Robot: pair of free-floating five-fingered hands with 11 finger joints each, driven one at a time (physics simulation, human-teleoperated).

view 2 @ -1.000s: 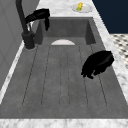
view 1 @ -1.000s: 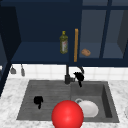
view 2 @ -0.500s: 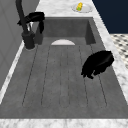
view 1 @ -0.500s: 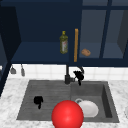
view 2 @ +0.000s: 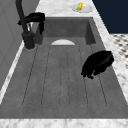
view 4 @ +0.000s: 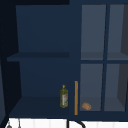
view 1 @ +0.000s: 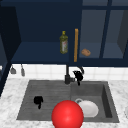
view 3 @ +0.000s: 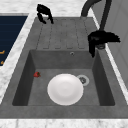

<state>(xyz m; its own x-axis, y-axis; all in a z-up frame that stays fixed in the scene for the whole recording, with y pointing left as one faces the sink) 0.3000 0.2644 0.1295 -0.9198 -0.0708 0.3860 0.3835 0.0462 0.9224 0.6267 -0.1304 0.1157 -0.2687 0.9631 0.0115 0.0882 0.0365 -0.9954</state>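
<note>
While the right hand (view 1: 78,75) has shifted slightly at the faucet (view 1: 68,76), nothing else has moved.

Two black, human-like robot hands (view 1: 38,100)

This is a simulated home kitchen. A grey sink (view 1: 25,105) with a ribbed draining board and a black faucet (view 1: 67,75) sits in a marble counter (view 2: 57,6), a white plate (view 3: 65,88) lies in its basin, and a dark blue wall cabinet (view 4: 42,57) above holds an oil bottle (view 4: 64,96).
</note>
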